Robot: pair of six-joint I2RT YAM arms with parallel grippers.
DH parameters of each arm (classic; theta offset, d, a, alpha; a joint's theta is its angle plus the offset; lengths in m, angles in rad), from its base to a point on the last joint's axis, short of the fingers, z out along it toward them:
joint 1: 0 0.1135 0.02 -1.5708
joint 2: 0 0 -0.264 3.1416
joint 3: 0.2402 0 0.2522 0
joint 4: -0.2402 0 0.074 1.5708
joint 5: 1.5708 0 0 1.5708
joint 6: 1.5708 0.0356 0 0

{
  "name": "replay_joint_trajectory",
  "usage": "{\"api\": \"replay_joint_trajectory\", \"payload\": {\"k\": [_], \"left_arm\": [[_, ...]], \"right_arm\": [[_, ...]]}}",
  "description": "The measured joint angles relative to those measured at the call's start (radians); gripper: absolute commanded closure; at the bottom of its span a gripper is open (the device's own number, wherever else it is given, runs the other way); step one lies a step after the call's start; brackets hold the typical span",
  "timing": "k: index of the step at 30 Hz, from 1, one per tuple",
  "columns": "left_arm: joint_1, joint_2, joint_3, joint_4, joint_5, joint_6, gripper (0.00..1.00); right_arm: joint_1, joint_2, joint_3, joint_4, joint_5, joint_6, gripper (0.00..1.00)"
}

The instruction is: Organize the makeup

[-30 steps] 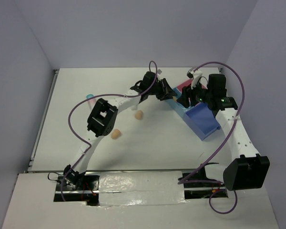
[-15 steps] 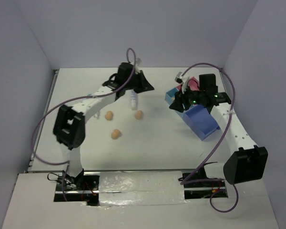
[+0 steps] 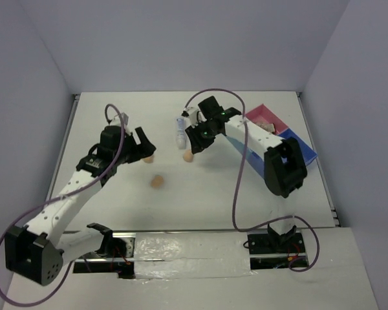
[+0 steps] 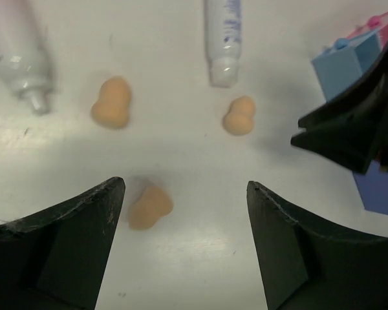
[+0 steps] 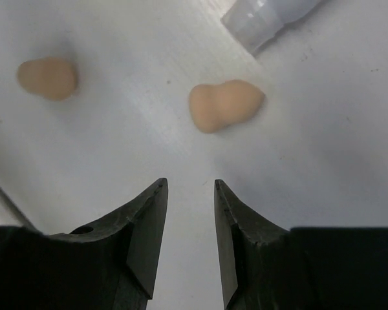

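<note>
My top camera sits above and behind my bases, looking down over the whole bench point(image 3: 213, 200). Each wrist camera looks out past its own tips, close over the bench: the left pincer point(image 4: 184, 194) view is wider, the right pincer point(image 5: 190, 194) view nearer. All three share the peach sponge point(image 3: 188, 155) at the white tube point(image 3: 180, 131) cap.

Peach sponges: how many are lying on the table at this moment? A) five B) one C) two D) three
D: the left wrist view shows a left sponge, a right sponge and a near sponge, all lying loose on the table.
</note>
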Motion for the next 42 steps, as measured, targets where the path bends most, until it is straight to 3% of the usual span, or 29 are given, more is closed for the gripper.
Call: {"api": "replay_joint_trajectory", "payload": {"k": [3,8,14,22,25,28,32,37,42], "left_arm": [[0.003,-0.116,-0.124,-0.038,-0.036,-0.031,0.11],[0.005,-0.271,-0.275,-0.09,-0.082,-0.104,0.11],[0.006,-0.321,-0.31,-0.115,-0.105,-0.139,0.11],[0.006,-0.321,-0.31,-0.12,-0.107,-0.154,0.11],[0.006,-0.322,-0.312,-0.119,-0.107,-0.155,0.11],[0.006,-0.322,-0.323,-0.118,-0.106,-0.158,0.12],[0.006,-0.322,-0.339,-0.118,-0.106,-0.158,0.12],[0.006,-0.32,-0.359,-0.093,-0.095,-0.158,0.13],[0.006,-0.307,-0.375,-0.053,-0.07,-0.157,0.13]], "right_arm": [[0.019,0.135,0.092,-0.018,0.051,0.055,0.49],[0.033,0.235,0.159,-0.071,0.098,0.108,0.46],[0.053,0.279,0.227,-0.089,0.097,0.143,0.4],[0.079,0.35,0.28,-0.093,0.103,0.158,0.41],[0.081,0.369,0.282,-0.101,0.132,0.157,0.47],[0.081,0.372,0.289,-0.106,0.163,0.15,0.68],[0.081,0.372,0.29,-0.105,0.182,0.136,0.86],[0.081,0.348,0.249,-0.091,0.156,0.061,0.87],[0.059,0.169,0.082,-0.107,0.029,-0.103,0.86]]}}
